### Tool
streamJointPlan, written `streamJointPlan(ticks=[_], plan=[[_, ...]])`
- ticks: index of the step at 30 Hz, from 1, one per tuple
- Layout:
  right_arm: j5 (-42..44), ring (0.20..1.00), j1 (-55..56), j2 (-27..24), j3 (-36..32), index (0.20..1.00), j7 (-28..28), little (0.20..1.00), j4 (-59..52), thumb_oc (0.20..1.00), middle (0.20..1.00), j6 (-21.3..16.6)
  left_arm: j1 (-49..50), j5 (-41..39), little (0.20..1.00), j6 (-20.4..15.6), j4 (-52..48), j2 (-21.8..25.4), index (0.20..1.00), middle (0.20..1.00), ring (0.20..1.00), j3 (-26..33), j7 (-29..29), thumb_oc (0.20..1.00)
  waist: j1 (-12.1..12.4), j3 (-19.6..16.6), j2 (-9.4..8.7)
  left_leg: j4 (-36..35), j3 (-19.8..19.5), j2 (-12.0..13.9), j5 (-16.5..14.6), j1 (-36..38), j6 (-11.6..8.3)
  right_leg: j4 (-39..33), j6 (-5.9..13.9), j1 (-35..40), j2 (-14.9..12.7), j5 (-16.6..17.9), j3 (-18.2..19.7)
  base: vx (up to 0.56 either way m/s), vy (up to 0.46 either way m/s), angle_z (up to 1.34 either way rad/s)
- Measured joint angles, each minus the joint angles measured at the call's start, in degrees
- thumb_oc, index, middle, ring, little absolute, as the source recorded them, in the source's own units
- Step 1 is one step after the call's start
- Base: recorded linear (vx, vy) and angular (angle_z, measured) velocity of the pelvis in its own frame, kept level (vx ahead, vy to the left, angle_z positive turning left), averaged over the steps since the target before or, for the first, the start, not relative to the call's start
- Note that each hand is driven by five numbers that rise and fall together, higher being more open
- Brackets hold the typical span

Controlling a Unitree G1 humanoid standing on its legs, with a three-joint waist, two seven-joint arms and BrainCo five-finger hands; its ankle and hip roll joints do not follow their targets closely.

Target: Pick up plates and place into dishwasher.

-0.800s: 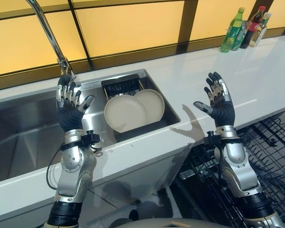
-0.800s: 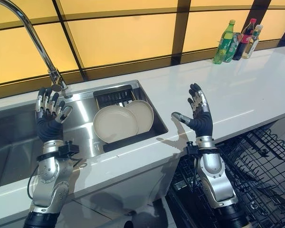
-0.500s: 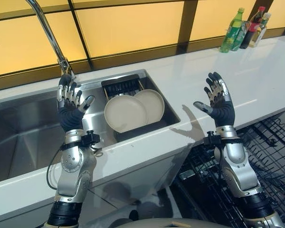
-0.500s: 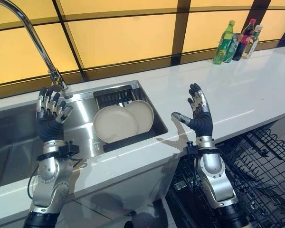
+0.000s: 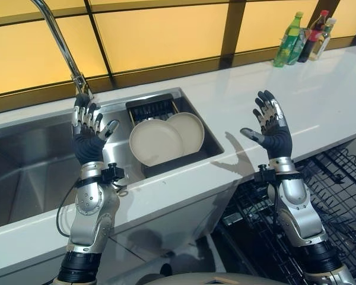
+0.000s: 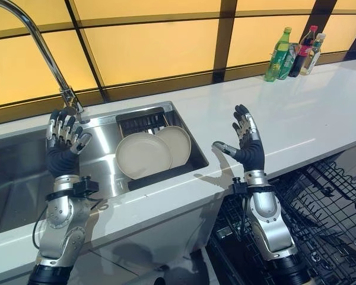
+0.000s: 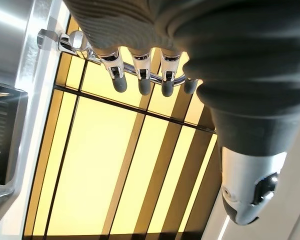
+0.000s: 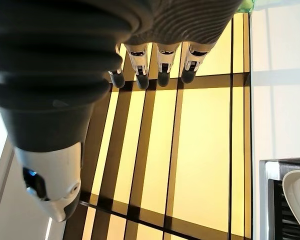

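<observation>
The left hand (image 5: 89,127) is hanging open and empty over the sink (image 5: 29,172); two plates (image 5: 157,141) are leaning there, ungrasped. The right hand (image 5: 272,127) is raised, open, above the countertop. Next: reaching for a plate.

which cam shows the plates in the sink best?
Left eye view: both plates show whole, overlapping, leaning on the black rack in the sink. Right eye view shows the same. Right wrist view catches just one plate's rim at the frame edge. Left wrist view shows a bit of rack.
</observation>
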Motion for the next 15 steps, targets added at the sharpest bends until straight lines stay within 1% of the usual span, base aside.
streamJointPlan(ticks=[2,6,8,9,12,14,15], plan=[[0.0,1.0,0.0,-0.03,0.0,1.0,-0.05,1.0,0.0,1.0,1.0,0.03,0.06,0.09,1.0,0.33,0.0,0.08,1.0,1.0,1.0,0.05,-0.02,1.0,0.15,-0.01,-0.03,0.21,0.1,0.06,-0.01,0.04,-0.09,0.01,-0.02,0.02,0.14,0.01,0.22,-0.04,-0.086,-0.02],[-0.01,1.0,-0.02,-0.06,0.02,1.0,-0.05,1.0,0.05,1.0,1.0,0.03,0.16,1.27,1.0,2.63,0.09,0.27,1.0,1.0,1.0,0.08,-0.73,1.0,0.71,0.18,0.21,1.33,-0.82,0.18,-0.17,-0.27,-0.37,0.02,-0.07,-0.23,0.24,0.0,0.53,-0.02,0.031,-0.07],[-0.23,1.0,-0.09,-0.08,0.1,1.0,-0.03,1.0,0.24,1.0,1.0,0.04,0.19,1.34,1.0,4.24,0.21,1.16,1.0,1.0,1.0,0.12,-1.54,1.0,1.66,0.54,0.79,1.12,-1.26,0.5,-0.45,0.45,-0.73,0.04,-0.16,-0.56,0.44,0.05,2.46,-0.04,0.1,-0.37],[-0.46,1.0,-0.1,-0.13,0.16,1.0,-0.05,1.0,0.24,1.0,1.0,0.08,0.17,1.8,1.0,5.25,0.23,2.1,1.0,1.0,1.0,0.32,-1.83,1.0,1.51,0.66,1.03,0.97,-1.79,0.48,-0.58,0.64,-0.83,0.0,-0.14,-0.53,0.37,0.2,2.82,-0.02,0.146,-0.28],[-0.42,1.0,-0.09,-1.31,-0.02,1.0,-0.2,1.0,0.24,1.0,1.0,0.14,0.11,3.9,1.0,7.88,0.85,5.56,1.0,1.0,1.0,1.19,-2.1,1.0,1.12,1.16,1.85,0.08,-1.43,0.47,-0.48,1.06,-0.67,0.17,0.09,-0.81,0.32,0.36,3.37,0.04,0.17,-0.11],[-0.28,1.0,-0.16,-2.15,-0.09,1.0,-0.07,1.0,0.25,1.0,1.0,0.25,-0.49,3.91,1.0,9.64,2.63,7.14,1.0,1.0,1.0,2.18,-2.74,1.0,0.03,1.35,2.28,0.04,-1.06,0.44,-0.49,0.89,-0.62,0.5,0.12,-1.18,0.18,0.42,3.59,0.06,0.168,-0.08],[-0.01,1.0,-0.16,-2.4,-0.1,1.0,-0.09,1.0,0.25,1.0,1.0,0.3,-0.74,3.91,1.0,10.44,3.72,7.73,1.0,1.0,1.0,2.52,-2.87,1.0,-0.13,1.41,2.56,0.05,-0.94,0.44,-0.47,0.9,-0.57,0.69,0.1,-1.28,0.14,0.44,3.66,0.08,0.145,-0.06]])
